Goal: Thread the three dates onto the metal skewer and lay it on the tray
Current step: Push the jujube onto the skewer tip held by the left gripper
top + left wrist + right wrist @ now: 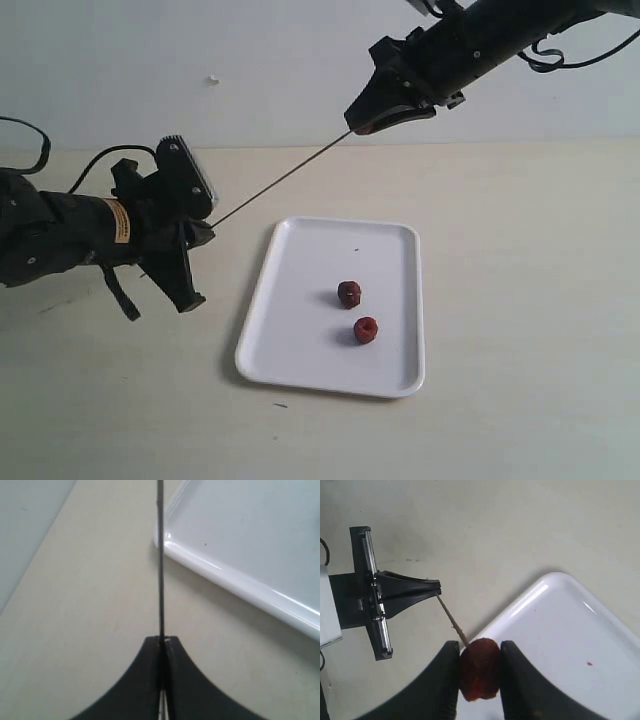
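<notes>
One date [480, 672] clamped inside right end effector [480, 652] (skewer [451, 619] tip touching it).

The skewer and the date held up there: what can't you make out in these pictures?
Right wrist view: the date covers the skewer tip; pierced or not, unclear.
Exterior view: the right gripper all but hides that date.
Left wrist view: the frame edge cuts off the skewer's far end.

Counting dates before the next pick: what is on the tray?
Two dates lie apart on the tray. The exterior view shows its whole floor; nothing is covered there.
</notes>
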### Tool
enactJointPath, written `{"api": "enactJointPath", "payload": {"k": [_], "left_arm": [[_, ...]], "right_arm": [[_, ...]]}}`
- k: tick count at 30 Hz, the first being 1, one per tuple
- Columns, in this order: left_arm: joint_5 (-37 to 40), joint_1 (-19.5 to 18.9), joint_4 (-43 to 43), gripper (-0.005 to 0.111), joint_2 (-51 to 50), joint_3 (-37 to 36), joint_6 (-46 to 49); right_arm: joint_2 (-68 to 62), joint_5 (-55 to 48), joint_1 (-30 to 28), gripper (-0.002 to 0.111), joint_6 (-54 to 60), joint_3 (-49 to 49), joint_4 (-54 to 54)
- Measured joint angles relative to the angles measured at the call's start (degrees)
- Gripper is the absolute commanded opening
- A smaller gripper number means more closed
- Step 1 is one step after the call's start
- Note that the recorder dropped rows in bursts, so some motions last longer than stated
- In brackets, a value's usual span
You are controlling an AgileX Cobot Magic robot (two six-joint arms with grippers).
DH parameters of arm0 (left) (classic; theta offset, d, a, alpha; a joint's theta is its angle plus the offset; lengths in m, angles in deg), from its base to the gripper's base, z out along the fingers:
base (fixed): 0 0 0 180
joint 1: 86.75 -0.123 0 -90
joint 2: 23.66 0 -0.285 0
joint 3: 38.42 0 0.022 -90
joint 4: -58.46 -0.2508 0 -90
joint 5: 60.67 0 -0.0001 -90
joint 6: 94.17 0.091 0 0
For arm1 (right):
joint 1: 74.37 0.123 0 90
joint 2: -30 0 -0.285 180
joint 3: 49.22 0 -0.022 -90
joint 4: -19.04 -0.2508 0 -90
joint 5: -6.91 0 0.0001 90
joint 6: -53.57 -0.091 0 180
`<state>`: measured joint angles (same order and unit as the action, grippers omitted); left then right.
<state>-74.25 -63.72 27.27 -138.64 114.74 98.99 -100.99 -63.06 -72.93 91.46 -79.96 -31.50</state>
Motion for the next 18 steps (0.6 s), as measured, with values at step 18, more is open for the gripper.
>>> {"api": "enactJointPath", "payload": {"k": [18], "left_arm": [[-1.64, 0.0, -0.95, 0.0, 0.0, -0.23, 0.35]], "right_arm": [[0.0, -0.25, -2.07, 0.027, 0.55, 0.0, -0.2]]}}
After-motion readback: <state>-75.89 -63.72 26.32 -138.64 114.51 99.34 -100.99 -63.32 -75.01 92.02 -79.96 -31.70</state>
